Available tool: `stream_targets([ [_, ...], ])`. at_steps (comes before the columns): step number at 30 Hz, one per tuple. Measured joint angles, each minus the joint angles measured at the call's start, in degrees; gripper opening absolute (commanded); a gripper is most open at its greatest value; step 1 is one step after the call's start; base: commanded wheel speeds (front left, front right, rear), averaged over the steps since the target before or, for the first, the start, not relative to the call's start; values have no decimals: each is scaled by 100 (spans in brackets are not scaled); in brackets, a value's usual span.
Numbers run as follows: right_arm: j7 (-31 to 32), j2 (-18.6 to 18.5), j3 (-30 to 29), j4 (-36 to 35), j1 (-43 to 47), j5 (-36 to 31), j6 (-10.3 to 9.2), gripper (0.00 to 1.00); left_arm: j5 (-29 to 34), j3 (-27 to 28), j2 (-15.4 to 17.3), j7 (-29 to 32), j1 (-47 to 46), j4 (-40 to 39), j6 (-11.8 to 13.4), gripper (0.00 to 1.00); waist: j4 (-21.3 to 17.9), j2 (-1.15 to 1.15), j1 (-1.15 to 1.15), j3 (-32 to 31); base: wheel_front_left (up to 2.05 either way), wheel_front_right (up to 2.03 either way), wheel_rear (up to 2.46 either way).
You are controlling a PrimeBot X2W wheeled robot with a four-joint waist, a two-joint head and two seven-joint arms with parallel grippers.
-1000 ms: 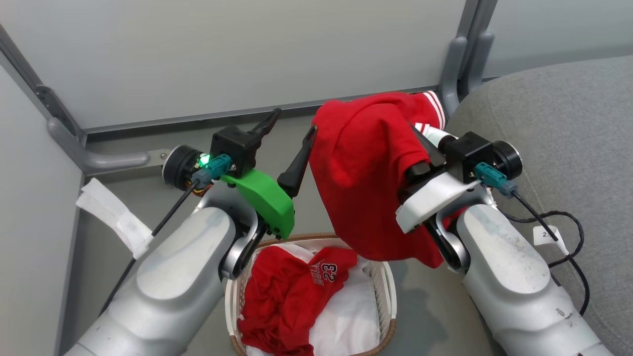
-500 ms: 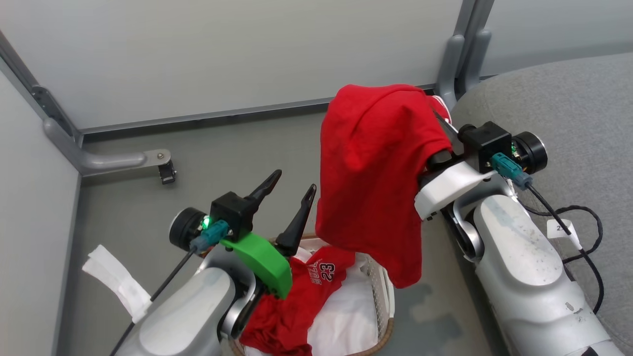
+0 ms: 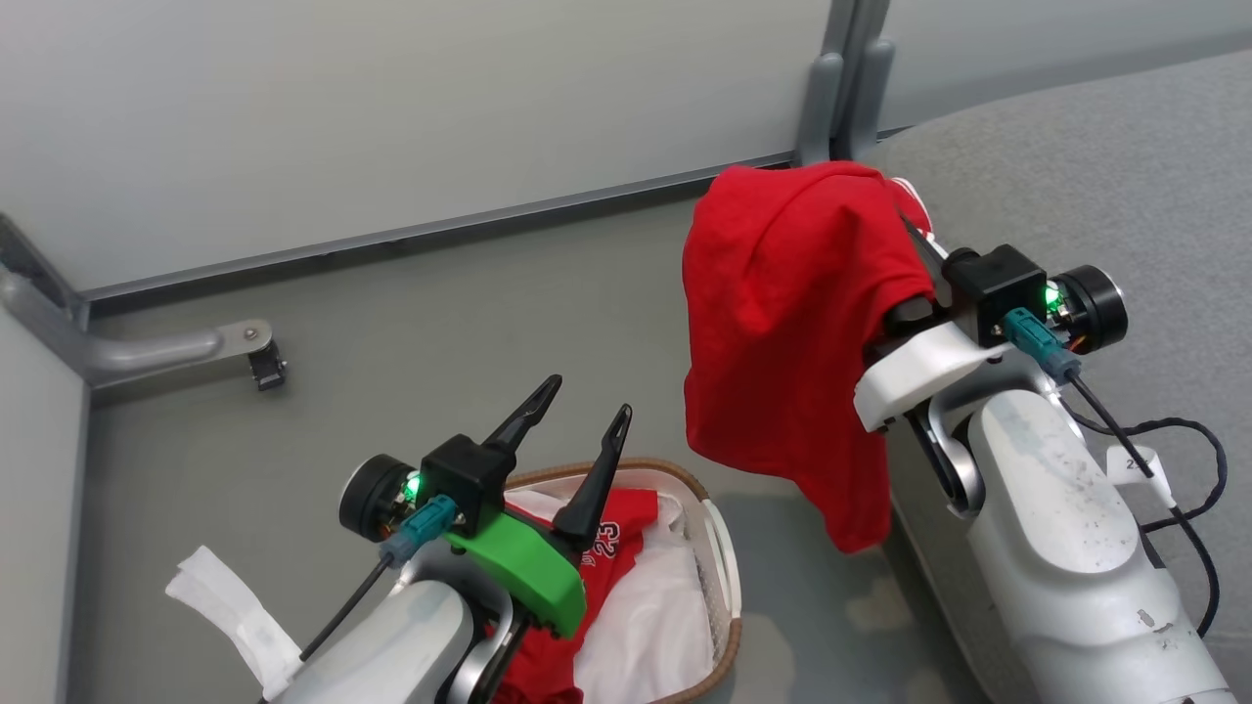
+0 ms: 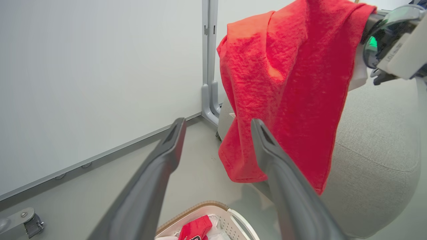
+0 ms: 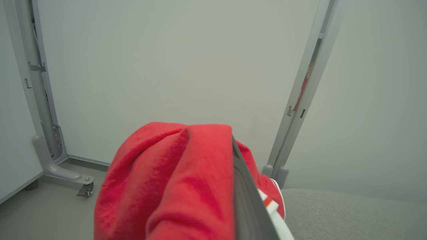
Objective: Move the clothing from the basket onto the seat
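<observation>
Panelling [image 3: 391, 98], smooth and pale, closes the far side above a matte grey floor [image 3: 440, 323]. Finely woven grey fabric covers the seat [image 3: 1095, 156], a broad cushion with rounded edges at the far right. Just beside its left edge hangs a red garment [image 3: 782, 313] of soft, slightly nubby knit with white striped trim at its top. It drapes in loose folds over the right pincer [image 3: 915, 240], which is clamped together on the cloth, and the lower hem dangles above the floor. At the near left stands the basket [image 3: 719, 557], an oval of white perforated plastic with a brown woven rim. Inside it a second red garment [image 3: 616, 533] with white lettering lies crumpled on a plain white sheet [image 3: 646, 626]. Above the basket's far rim the left pincer [image 3: 587, 396] has its tapered dark fingers spread apart, holding nothing.
</observation>
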Motion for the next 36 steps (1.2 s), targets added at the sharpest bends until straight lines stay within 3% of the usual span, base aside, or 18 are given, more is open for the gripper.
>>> stream_targets([
  [10,1,-3,-174,-282,139,-10,1,0,180,-30,48,-15,1,-167,141,100,-784,0,0,183,0,0,0],
  [21,1,-9,-455,-445,391,-100,1,0,198,-113,63,64,-86,-162,135,100,-1537,0,0,511,0,0,0],
  [31,1,-5,-581,-337,420,-100,1,0,221,-165,81,93,-176,-227,107,100,-1617,0,0,768,0,0,0],
  [36,53,-14,-688,-131,-135,3,1,0,275,-177,156,143,-305,-371,111,100,-1513,0,0,953,0,0,0],
])
